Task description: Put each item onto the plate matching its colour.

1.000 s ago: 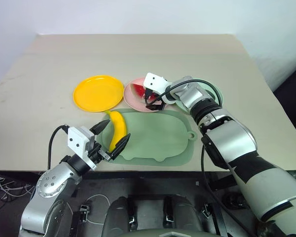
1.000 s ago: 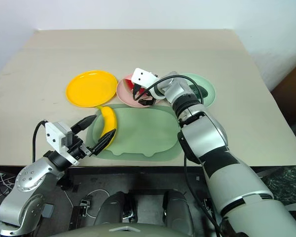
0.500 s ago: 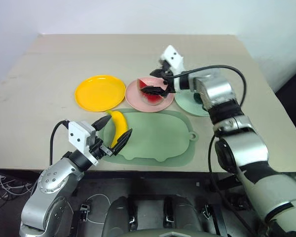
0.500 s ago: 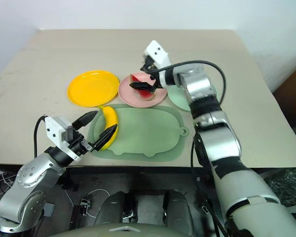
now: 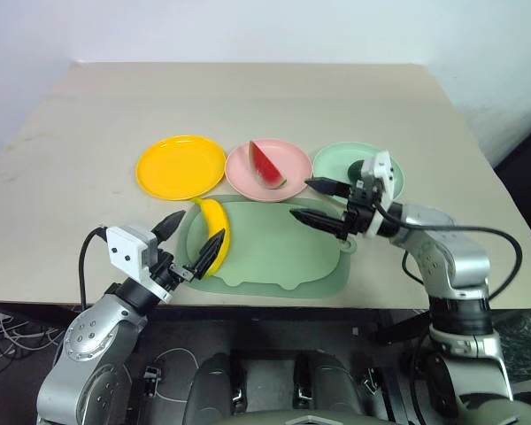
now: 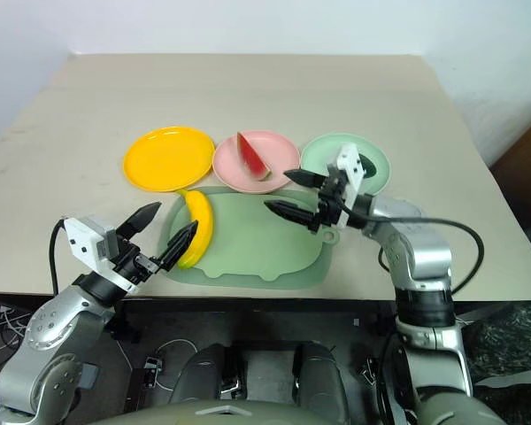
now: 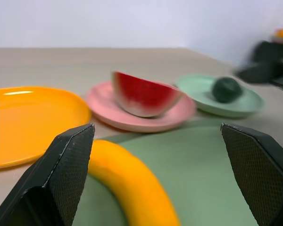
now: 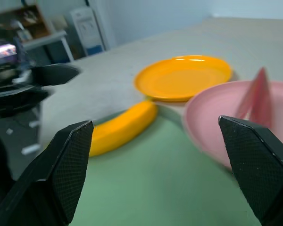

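— While we look down from the head, how do we find the two grippers?

— We see the left gripper (image 5: 188, 243) with its fingers spread wide and nothing between them. It sits at about 9 o'clock of the pale green mat (image 5: 274, 252), and its fingers stand on either side of the near end of the banana (image 5: 215, 232), but we cannot tell whether they touch it. The right gripper (image 5: 317, 202) is also wide open and empty. It hangs above the mat's 2 o'clock edge, pointing to the left.

— And where are the fruits?

— We see the banana, curved and yellow, lying on the mat at its 9 o'clock side, just beside the yellow-orange plate (image 5: 180, 166), which holds nothing. The watermelon wedge (image 5: 267, 164), red with a green rind, stands on the pink plate (image 5: 289, 156) in the middle. The avocado (image 7: 226, 89), dark green and rounded, lies on the mint green plate (image 5: 336, 162); from the head the right gripper partly covers it.

— How are the plates placed?

— We see them in one row on the beige table (image 5: 248, 97), at 12 o'clock from the mat: yellow-orange, pink, mint green, from left to right.
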